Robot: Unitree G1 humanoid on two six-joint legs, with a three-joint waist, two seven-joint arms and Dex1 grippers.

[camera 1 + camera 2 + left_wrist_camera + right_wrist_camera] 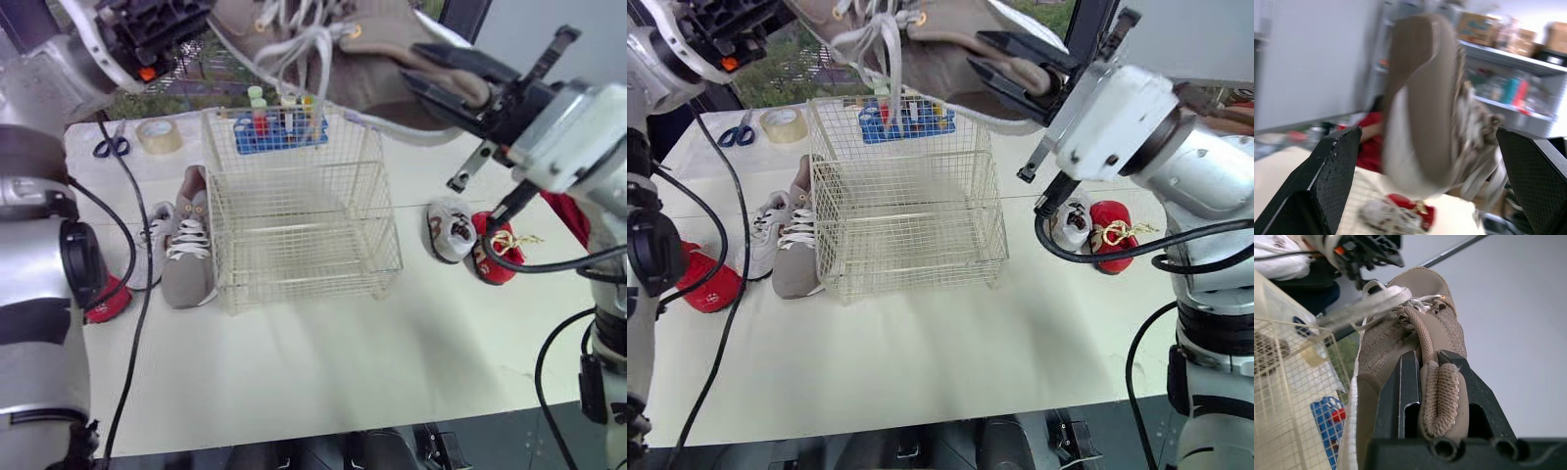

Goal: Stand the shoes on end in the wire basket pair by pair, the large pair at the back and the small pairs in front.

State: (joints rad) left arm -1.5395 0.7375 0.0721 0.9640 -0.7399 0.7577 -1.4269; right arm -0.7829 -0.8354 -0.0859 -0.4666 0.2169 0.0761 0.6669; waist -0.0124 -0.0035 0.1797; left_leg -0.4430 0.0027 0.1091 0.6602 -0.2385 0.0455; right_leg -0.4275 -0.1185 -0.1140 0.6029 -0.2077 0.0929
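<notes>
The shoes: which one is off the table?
The large tan shoe, held by the right gripper above the wire basket; all the others lie on the table.

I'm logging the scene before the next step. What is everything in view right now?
wire basket: 1, cream, table centre
held shoe: 1, tan, above basket
lying shoe: 1, tan, left of basket
white small shoes: 2, one each side
red small shoes: 2, one each side
tube rack: 1, blue, behind basket
tape roll: 1, beige, back left
scissors: 1, blue handles, beside tape
table: 1, white
left gripper: open, high at left
right gripper: shut on held shoe
</notes>
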